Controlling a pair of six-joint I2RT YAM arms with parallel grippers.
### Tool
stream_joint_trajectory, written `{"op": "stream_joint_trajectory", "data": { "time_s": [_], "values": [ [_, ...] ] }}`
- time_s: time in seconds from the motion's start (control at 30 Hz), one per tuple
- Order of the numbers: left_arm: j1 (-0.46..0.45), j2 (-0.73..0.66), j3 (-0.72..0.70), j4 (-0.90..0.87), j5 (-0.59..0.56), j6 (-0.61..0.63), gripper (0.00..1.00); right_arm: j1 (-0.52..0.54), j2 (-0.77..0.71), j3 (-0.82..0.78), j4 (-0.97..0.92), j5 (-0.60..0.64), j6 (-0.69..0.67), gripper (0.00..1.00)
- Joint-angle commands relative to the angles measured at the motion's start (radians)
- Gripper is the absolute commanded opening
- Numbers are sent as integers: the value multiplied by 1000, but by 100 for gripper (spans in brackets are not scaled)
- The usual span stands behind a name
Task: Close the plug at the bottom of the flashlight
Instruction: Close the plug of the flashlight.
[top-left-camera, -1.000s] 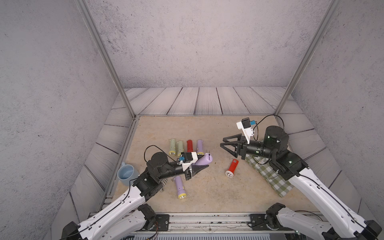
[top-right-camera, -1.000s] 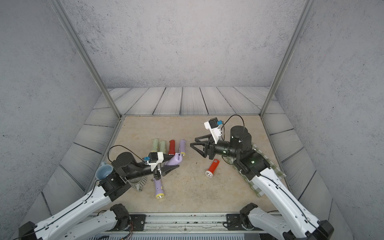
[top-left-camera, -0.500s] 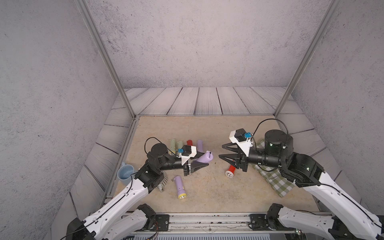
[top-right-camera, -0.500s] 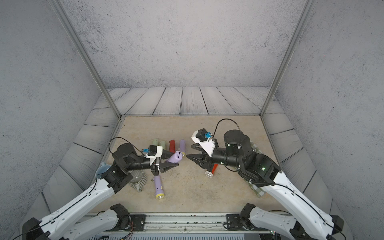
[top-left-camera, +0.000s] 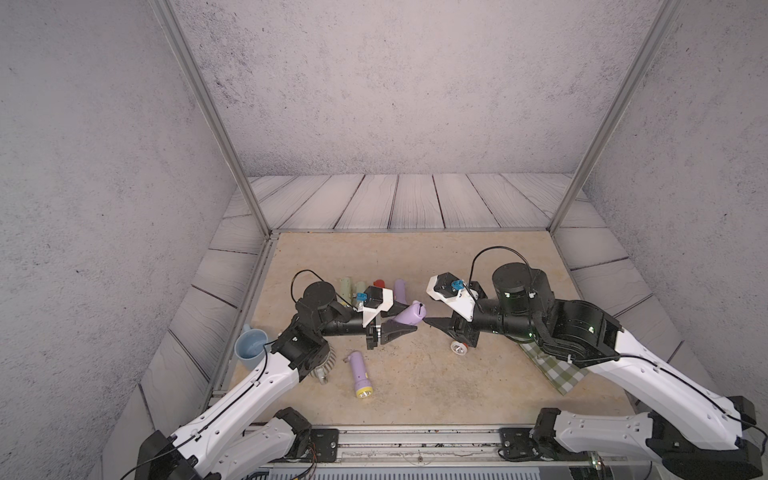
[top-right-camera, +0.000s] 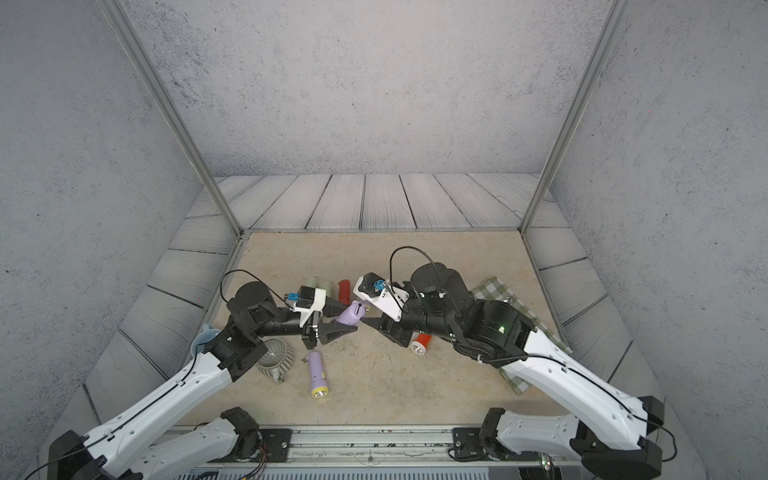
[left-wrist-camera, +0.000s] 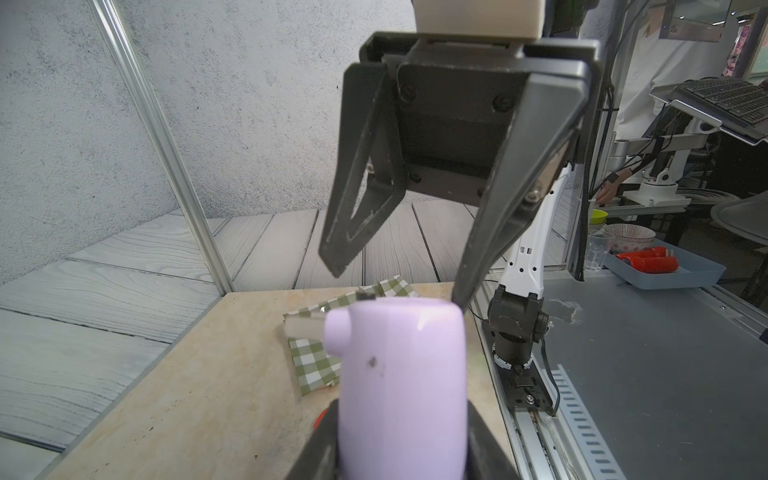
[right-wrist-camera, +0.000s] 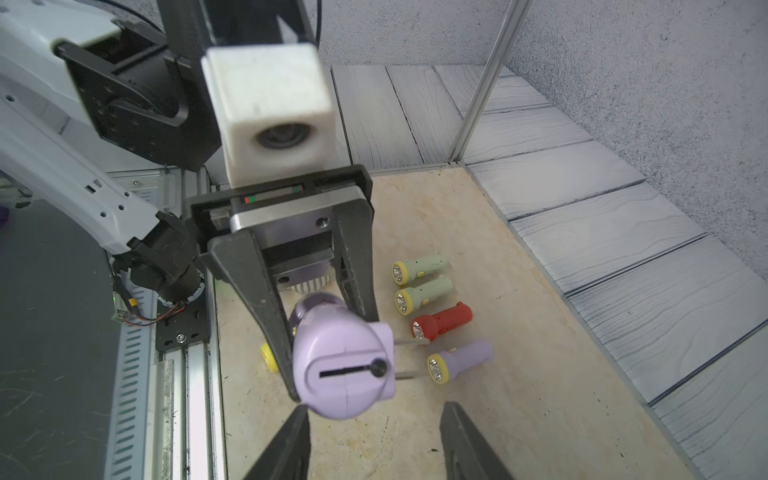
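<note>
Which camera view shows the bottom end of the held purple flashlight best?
The right wrist view: the flashlight's bottom end faces the lens, prongs sticking out. The left wrist view shows only its side; both top views show it small.

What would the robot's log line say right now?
left gripper: shut on purple flashlight | right gripper: open, at its bottom end | plug prongs: out, not closed

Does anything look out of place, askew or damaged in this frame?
The purple flashlight held in the left gripper has its plug folded out at the base. Two metal prongs stick out sideways from it, so the plug is not yet closed. Nothing else stands out.
</note>
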Motion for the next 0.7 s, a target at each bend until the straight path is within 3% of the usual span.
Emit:
{"op": "stream_joint_trajectory", "data": {
  "time_s": [0.0,0.13,0.5,0.67],
  "values": [
    [10,4,31,46,43,-16,0,15,21,41,-22,61,-26,50],
    [15,11,30,55,51,-24,0,34,39,53,-20,71,-35,45],
    [20,19,31,67,58,-36,0,65,61,57,-26,80,-26,46],
    [20,28,33,67,63,-37,0,76,65,57,-16,101,-31,41]
  ]
}}
